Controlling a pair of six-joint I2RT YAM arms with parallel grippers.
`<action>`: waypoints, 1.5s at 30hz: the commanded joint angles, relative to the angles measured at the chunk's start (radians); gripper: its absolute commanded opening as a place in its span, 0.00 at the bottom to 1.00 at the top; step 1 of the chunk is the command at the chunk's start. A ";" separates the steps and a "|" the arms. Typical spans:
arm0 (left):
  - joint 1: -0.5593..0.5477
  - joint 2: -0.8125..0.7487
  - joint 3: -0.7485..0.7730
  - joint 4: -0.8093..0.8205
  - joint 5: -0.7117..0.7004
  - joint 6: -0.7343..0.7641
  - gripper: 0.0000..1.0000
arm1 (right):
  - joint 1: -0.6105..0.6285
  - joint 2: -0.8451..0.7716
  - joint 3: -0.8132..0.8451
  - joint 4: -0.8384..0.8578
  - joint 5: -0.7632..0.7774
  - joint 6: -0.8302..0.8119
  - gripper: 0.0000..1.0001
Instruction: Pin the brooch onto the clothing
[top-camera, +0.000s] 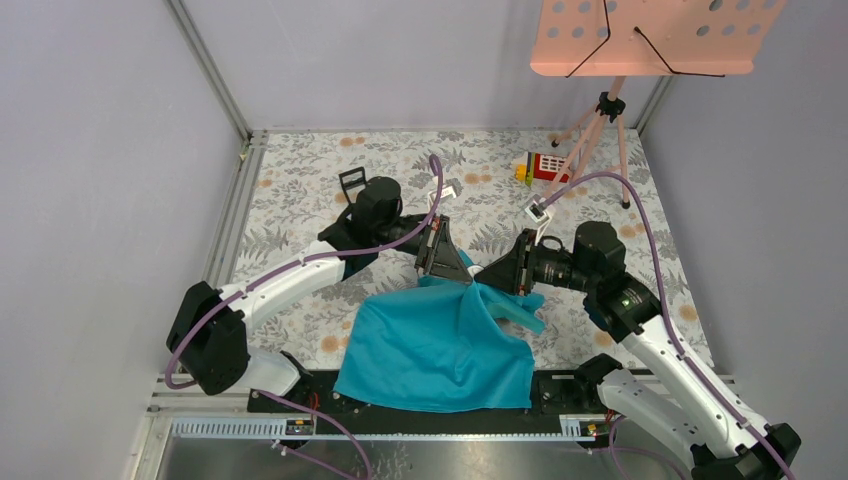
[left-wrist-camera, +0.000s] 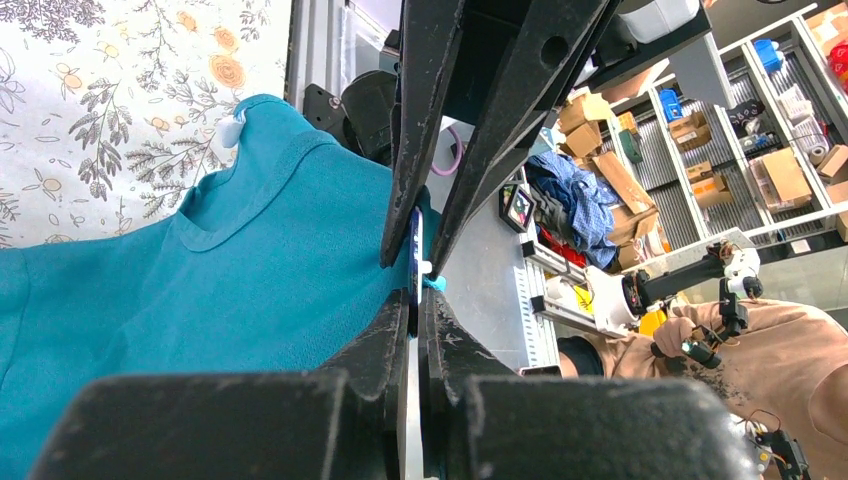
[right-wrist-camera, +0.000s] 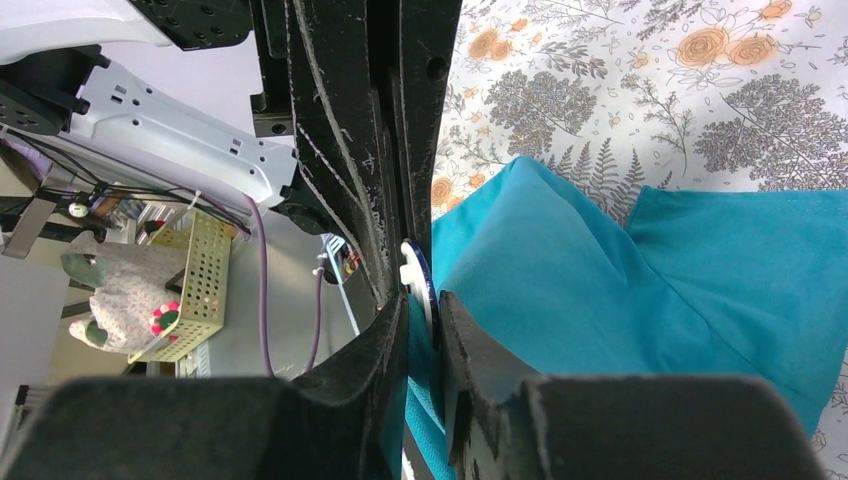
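The left claw (left-wrist-camera: 414, 300) was closed narrowly on the brooch (right-wrist-camera: 420, 282), the right claw (right-wrist-camera: 423, 312) on a raised teal T-shirt (top-camera: 440, 350) fold, with the tips touching.

**Teal on a flowered cloth**

The shirt (top-camera: 440, 345) was plain teal. The brooch (right-wrist-camera: 420, 285) showed dark blue and white. The tablecloth (top-camera: 300, 180) bore grey leaves and orange flowers on white. The stand (top-camera: 640, 40) was salmon pink, the cables (top-camera: 438, 185) purple.
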 joint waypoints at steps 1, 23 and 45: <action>-0.021 -0.020 0.013 0.087 0.106 -0.010 0.00 | -0.004 0.040 0.015 -0.065 0.160 -0.040 0.19; -0.023 -0.020 0.027 0.014 0.068 0.047 0.00 | -0.005 -0.003 -0.019 -0.070 0.352 0.010 0.15; -0.402 -0.102 0.065 -0.476 -0.978 0.497 0.00 | -0.006 -0.164 0.173 -0.495 0.702 -0.021 0.74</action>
